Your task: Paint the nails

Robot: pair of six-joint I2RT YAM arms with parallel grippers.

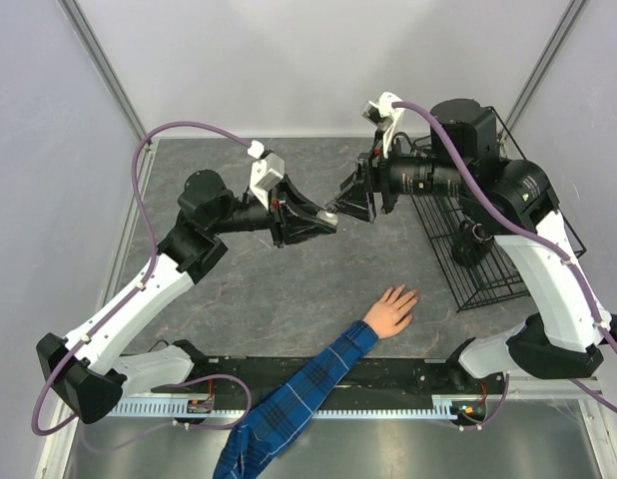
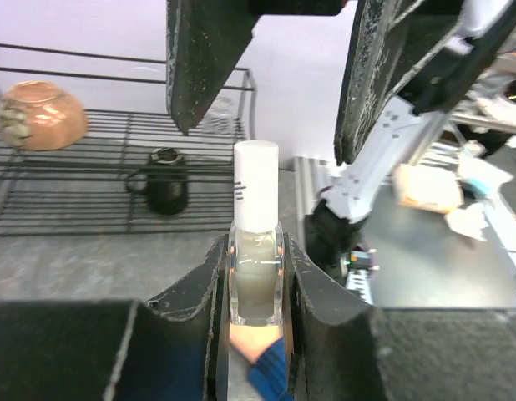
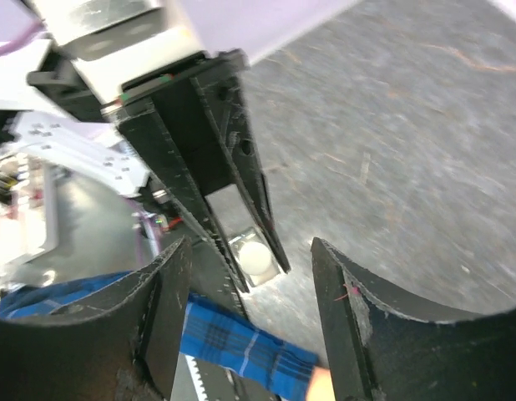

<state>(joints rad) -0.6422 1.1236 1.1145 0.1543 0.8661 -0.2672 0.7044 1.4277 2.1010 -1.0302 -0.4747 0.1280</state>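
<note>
Top view: your left gripper (image 1: pixel 326 219) is clamped on the bottle (image 1: pixel 330 213) mid-frame and your right gripper (image 1: pixel 348 200), jaws spread and empty, faces it nose to nose, so I'd call this uncapping; the hand (image 1: pixel 391 309) lies flat at lower centre, well apart, its nails (image 1: pixel 410 294) too small to judge. Left wrist: the white cap (image 2: pixel 256 196) stands upright at centre, on the bottle, between the wide right jaws. Right wrist: cap about midway between your fingers, so next ease in, close on it and twist.
</note>
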